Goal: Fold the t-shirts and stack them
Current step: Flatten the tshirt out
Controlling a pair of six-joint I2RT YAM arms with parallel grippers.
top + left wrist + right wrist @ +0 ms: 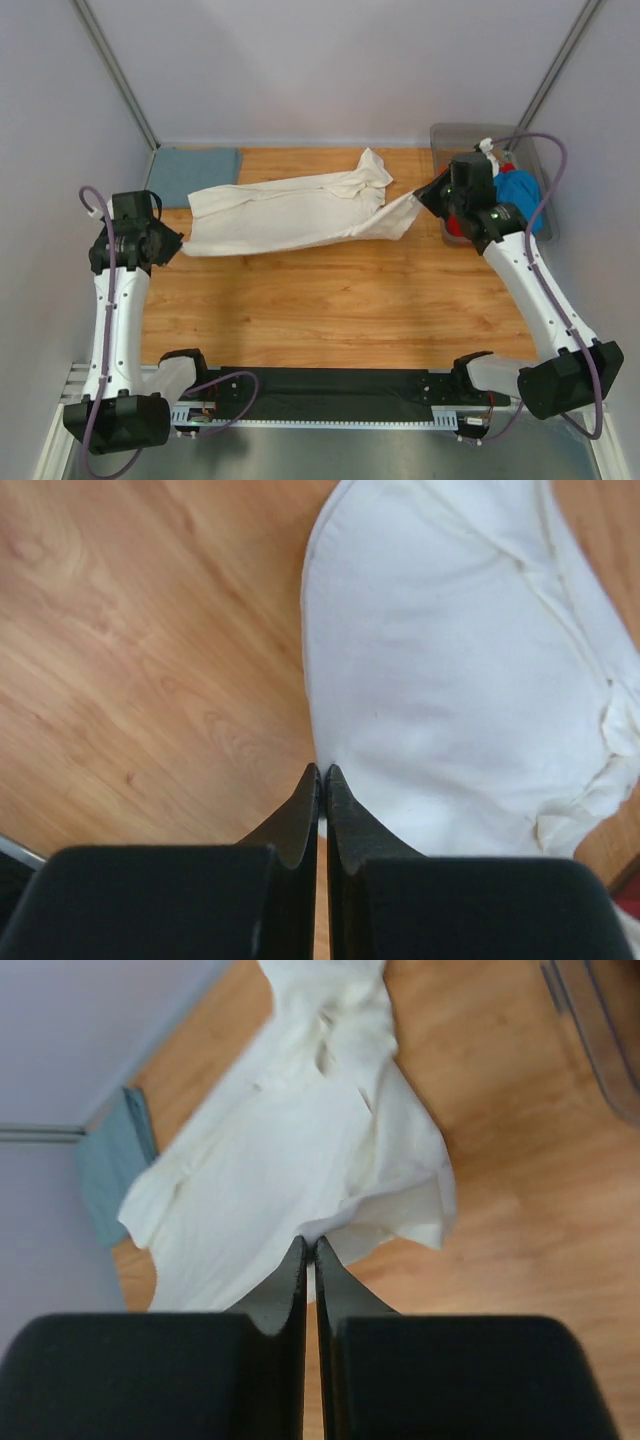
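A large cream-white t-shirt [290,212] lies stretched across the back of the wooden table. My left gripper [180,245] is shut on its left corner; in the left wrist view the cloth [450,670] runs into the closed gripper [322,772]. My right gripper [422,197] is shut on its right edge, lifted a little; the shirt [280,1160] hangs from the gripper [310,1244]. A folded grey-blue t-shirt [197,172] lies at the back left and also shows in the right wrist view [110,1165]. A bright blue t-shirt [520,190] and an orange-red one [455,228] sit in the bin.
A clear grey plastic bin [545,215] stands at the back right, partly behind my right arm; its corner shows in the right wrist view [600,1030]. Grey walls close the back and sides. A black rail [330,392] runs along the near edge.
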